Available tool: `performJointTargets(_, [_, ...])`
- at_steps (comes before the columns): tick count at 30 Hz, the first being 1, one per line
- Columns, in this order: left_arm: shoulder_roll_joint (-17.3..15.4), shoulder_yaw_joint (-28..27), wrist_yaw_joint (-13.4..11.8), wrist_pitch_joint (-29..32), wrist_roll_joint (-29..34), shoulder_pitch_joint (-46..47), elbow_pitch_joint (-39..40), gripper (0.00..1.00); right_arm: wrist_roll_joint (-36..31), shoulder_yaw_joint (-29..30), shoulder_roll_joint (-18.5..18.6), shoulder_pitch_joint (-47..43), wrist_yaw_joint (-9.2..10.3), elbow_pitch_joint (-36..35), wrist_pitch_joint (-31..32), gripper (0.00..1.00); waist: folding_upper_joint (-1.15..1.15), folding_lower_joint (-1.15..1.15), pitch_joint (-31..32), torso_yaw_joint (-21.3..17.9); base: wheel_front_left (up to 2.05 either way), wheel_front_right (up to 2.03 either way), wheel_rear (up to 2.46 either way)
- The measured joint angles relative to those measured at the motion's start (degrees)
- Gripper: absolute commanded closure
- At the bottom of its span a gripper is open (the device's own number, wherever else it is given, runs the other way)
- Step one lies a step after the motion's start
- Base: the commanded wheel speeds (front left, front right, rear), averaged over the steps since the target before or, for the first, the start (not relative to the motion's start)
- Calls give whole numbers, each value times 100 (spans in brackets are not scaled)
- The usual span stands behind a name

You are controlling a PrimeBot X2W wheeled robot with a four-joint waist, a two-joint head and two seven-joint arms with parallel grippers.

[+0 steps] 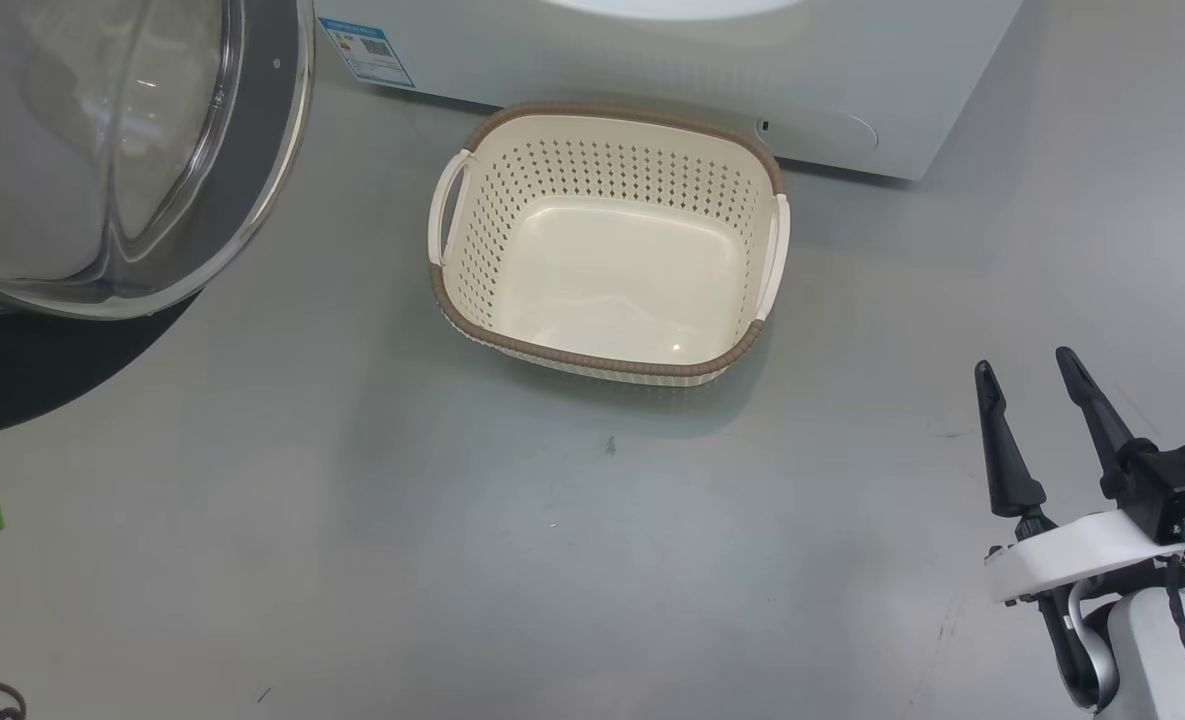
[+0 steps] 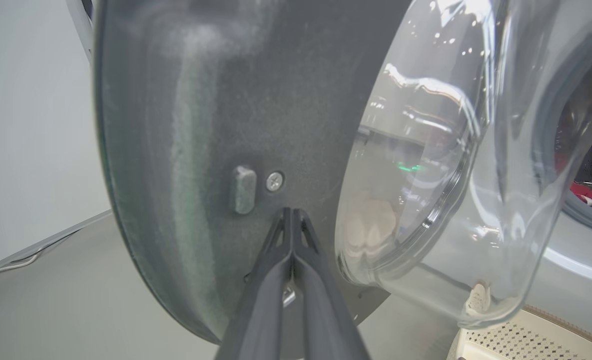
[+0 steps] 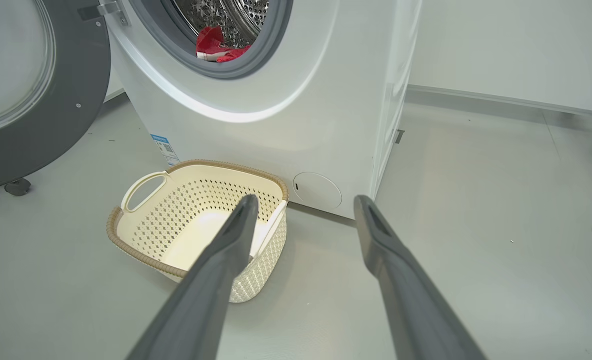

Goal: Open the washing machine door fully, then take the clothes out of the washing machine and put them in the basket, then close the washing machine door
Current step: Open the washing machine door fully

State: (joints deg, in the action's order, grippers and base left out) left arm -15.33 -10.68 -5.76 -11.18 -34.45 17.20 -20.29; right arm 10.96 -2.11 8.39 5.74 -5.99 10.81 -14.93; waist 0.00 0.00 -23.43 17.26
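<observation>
- This looks like a laundry corner in a plain test room or lab; which of the two cannot be told.
- A white front-loading washing machine (image 3: 286, 125) stands directly on a smooth grey floor (image 3: 475, 225). Its round door (image 3: 83, 75) is swung open, and red clothes (image 3: 211, 42) lie in the perforated steel drum (image 3: 226, 12).
- A blue label (image 1: 367, 50) is stuck at the machine's lower front corner.
- A cream perforated basket (image 1: 612, 160) sits on the floor just before the machine's front.
- Plain pale walls (image 3: 500, 45) meet the floor at a simple skirting strip (image 3: 475, 97).
- Small dark caster wheels (image 3: 17, 187) rest on the floor beyond the door, with one more at the room's far edge.
</observation>
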Motion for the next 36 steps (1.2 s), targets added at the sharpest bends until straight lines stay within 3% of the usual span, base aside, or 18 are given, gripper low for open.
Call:
performJointTargets(16, [-166, 7, 57, -8, -35, 291, -365, 100, 0, 82, 107, 93, -10, -58, 0, 0, 0, 0, -214, 57, 0, 0, 0])
performJointTargets(36, [-146, 567, 299, -124, 330, 283, -675, 100, 55, 93, -142, 249, -43, 59, 0, 0, 0, 0, 380, 3, 0, 0, 0])
